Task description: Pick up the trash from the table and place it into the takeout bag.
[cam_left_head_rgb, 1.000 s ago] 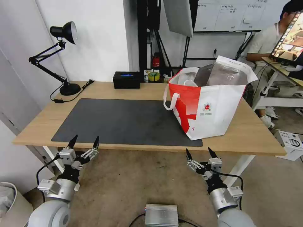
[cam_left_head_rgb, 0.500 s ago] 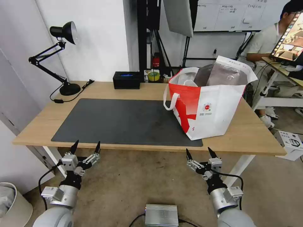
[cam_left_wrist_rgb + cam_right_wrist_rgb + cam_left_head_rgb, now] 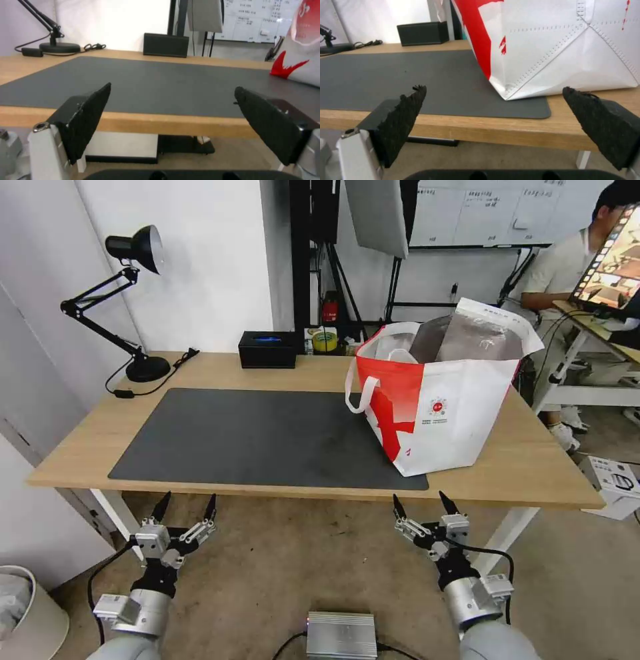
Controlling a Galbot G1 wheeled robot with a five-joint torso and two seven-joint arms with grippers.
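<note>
- My right hand, spread wide below the counter edge, sits nearer the takeout bag.
- My left hand hangs wide, farther left.

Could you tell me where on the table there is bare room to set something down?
The dark mat is bare from its left edge to the takeout bag. Bare wood lies between the desk lamp and the mat. The table's right end is crowded by the bag; the black box sits at the back.
</note>
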